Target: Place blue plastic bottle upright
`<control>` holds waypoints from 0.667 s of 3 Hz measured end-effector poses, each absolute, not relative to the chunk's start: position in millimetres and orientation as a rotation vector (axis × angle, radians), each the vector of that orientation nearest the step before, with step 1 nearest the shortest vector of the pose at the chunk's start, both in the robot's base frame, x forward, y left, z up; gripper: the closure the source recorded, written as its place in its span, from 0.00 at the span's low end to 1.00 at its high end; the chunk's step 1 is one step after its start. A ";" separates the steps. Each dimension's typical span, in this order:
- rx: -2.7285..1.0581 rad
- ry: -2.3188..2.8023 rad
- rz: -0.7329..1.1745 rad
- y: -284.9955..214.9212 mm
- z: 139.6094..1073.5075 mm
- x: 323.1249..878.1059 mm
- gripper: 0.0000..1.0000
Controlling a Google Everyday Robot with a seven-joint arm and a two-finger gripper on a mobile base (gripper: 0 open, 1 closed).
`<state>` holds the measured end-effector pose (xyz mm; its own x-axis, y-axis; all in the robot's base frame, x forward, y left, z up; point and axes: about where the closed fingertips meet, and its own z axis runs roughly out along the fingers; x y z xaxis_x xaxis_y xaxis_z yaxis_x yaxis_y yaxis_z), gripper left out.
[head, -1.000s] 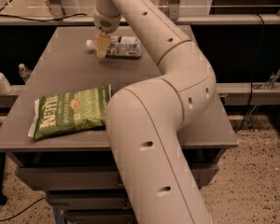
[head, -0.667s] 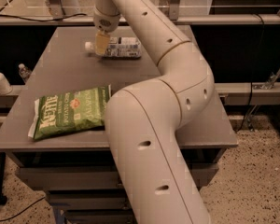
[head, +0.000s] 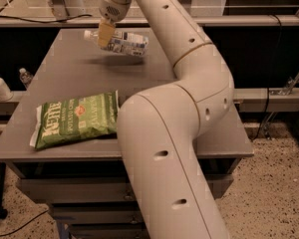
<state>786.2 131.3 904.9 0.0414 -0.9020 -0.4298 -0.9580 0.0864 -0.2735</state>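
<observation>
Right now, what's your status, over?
Gripper over far end of grey table, shut on small clear plastic bottle. Bottle sideways, held above surface. Green chip bag well clear.

The hand [head: 106, 35] holds the blue plastic bottle [head: 128, 43] sideways just above the table [head: 74, 78].

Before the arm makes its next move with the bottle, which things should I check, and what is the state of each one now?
1. Gripper holds the blue plastic bottle near its cap end: ok.
2. Bottle upright: not ok; it lies sideways, cap to the left.
3. Bottle lifted off the table: ok; its shadow sits apart below it.
4. Bare table surface under the bottle for setting it down: ok.
5. Green chip bag apart from the bottle: ok; it lies near the front edge.
6. Grip firm enough for turning: cannot tell.
</observation>
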 end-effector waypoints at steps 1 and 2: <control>-1.712 1.776 0.283 131.9 953.2 775.1 1.00; -1.582 1.683 0.435 130.1 1000.1 760.5 1.00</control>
<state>760.5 130.1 1000.1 0.0689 -0.6891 -0.7214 -0.9523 0.1700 -0.2534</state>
